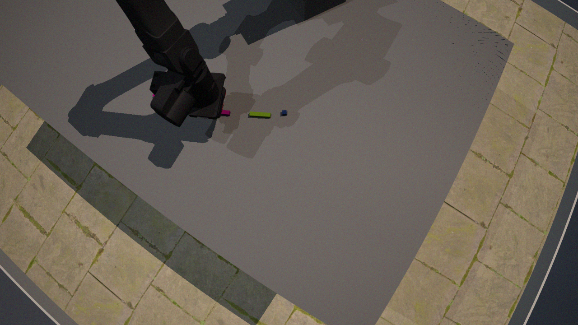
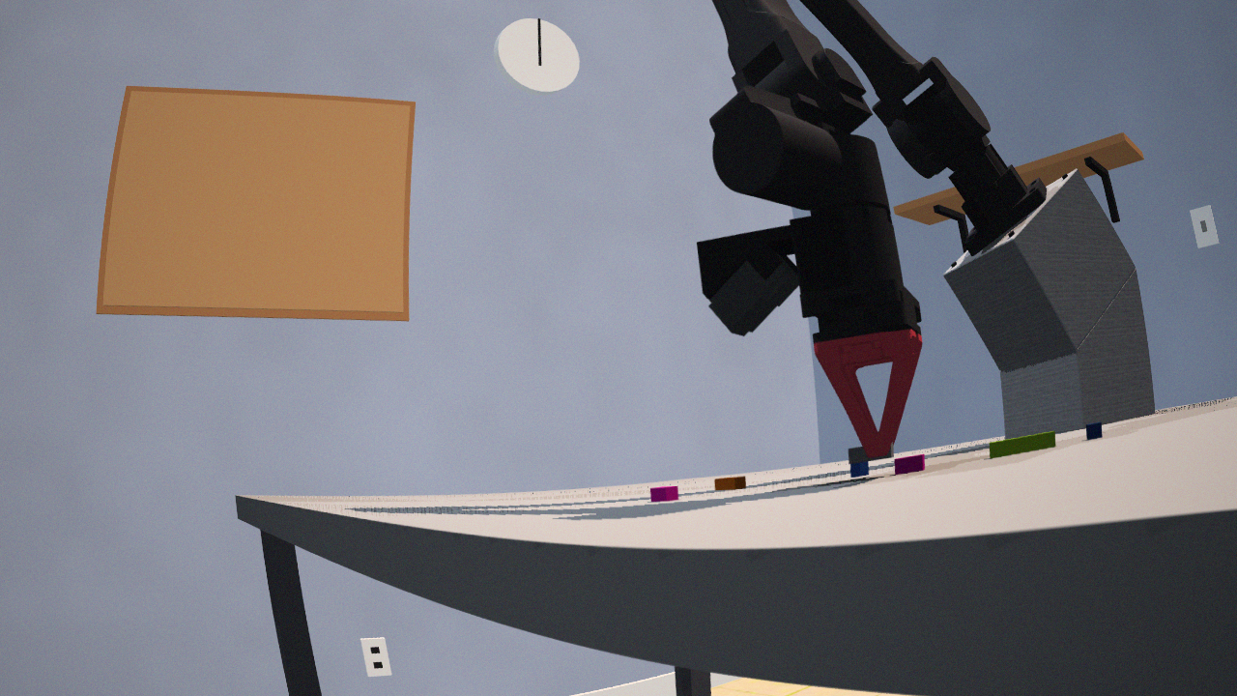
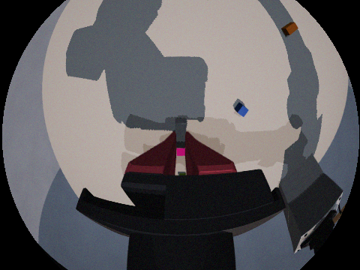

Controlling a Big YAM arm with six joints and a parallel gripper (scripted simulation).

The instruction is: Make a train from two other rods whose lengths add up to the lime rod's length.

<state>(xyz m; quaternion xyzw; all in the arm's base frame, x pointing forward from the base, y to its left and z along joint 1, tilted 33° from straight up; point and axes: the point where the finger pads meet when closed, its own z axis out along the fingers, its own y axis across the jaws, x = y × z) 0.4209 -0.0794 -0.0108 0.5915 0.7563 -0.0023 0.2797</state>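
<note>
My gripper [image 2: 878, 455] [image 3: 181, 136] points down, shut on the grey rod [image 2: 857, 454] [image 3: 181, 128], which appears a little above the table. The arm hides both in the top view. A magenta rod [image 1: 226, 113] [image 2: 908, 464] [image 3: 181, 151] lies near the grey rod's end; I cannot tell the exact gap. The lime rod [image 1: 259, 114] [image 2: 1022, 446] [image 3: 181, 174] lies beyond it. A blue rod [image 2: 858, 469] [image 3: 243, 109] lies aside of the gripper. An orange rod [image 2: 730, 482] [image 3: 290, 28] and a second magenta rod [image 2: 664, 493] lie farther off.
A second blue rod [image 1: 284, 113] [image 2: 1094, 430] lies past the lime rod's far end. The arm's grey pedestal [image 2: 1072, 303] [image 3: 313, 206] rises at the table's back. The table's edge [image 2: 519, 540] shows in the exterior view. Arm shadows cross the rods' area.
</note>
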